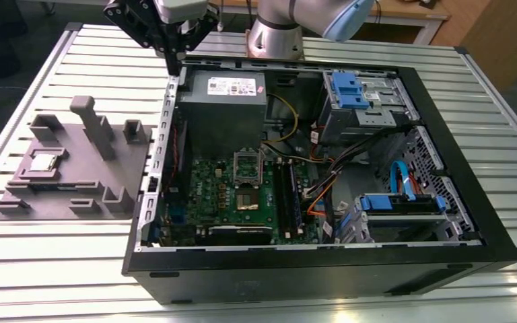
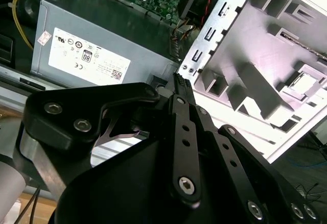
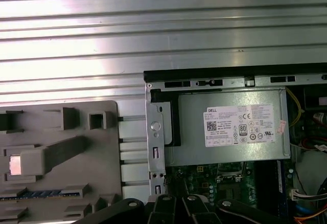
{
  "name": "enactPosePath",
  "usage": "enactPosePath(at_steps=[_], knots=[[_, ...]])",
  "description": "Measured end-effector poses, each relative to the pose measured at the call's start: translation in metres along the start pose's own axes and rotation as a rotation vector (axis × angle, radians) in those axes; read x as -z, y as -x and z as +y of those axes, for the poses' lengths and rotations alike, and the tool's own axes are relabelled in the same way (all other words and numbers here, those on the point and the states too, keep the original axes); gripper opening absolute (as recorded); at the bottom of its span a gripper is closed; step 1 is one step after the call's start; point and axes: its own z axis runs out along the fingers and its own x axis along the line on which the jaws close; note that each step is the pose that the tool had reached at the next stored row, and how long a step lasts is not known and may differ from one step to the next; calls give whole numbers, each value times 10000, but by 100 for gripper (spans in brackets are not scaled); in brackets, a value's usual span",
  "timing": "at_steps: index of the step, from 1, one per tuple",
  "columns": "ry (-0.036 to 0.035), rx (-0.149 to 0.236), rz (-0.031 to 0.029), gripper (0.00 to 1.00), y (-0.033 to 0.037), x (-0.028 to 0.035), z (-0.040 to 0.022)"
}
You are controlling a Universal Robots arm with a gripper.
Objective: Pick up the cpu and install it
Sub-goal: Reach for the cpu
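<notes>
**Exterior view.** The gripper (image 1: 175, 66) hangs over the far left corner of the open computer case (image 1: 497, 235), above the wall edge beside the power supply (image 1: 225, 101). Its claw is drawn narrow, tips together, carrying nothing. The cpu (image 1: 43, 163) lies flat in a recess of the grey fixture plate (image 1: 106, 171) on the exterior view's left, well apart from the gripper. The recess is judged to keep it located for pickup. The motherboard (image 1: 231, 202) lies exposed inside the case.

**Second wrist view.** The closed fingers point at the case wall. The cpu (image 2: 305, 83) shows bright in its pocket.

**First wrist view.** The cpu (image 3: 15, 164) sits seated in the plate. Installation is not yet done.
</notes>
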Motion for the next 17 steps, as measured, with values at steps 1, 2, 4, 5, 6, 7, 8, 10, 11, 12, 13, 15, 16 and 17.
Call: enactPosePath(at_steps=[1,2,4,5,6,7,8,10,11,12,13,15,16,17], knots=[[0,-1,0,10,-4,0,0],[0,0,0,10,-7,0,-1],[0,-1,1,10,-14,-1,-1],[0,0,1,10,-17,-2,-1],[0,0,2,10,-20,-2,-2],[-1,0,2,10,-23,-2,-2],[-1,0,2,10,-27,-3,-2],[0,0,3,10,-33,-3,-3],[0,0,3,10,-37,-4,-3],[0,0,3,10,-40,-4,-3],[0,-1,3,10,-44,-4,-3],[-1,0,4,10,-51,-5,-4],[0,0,4,10,-54,-5,-5],[-1,0,4,10,-57,-5,-5]])
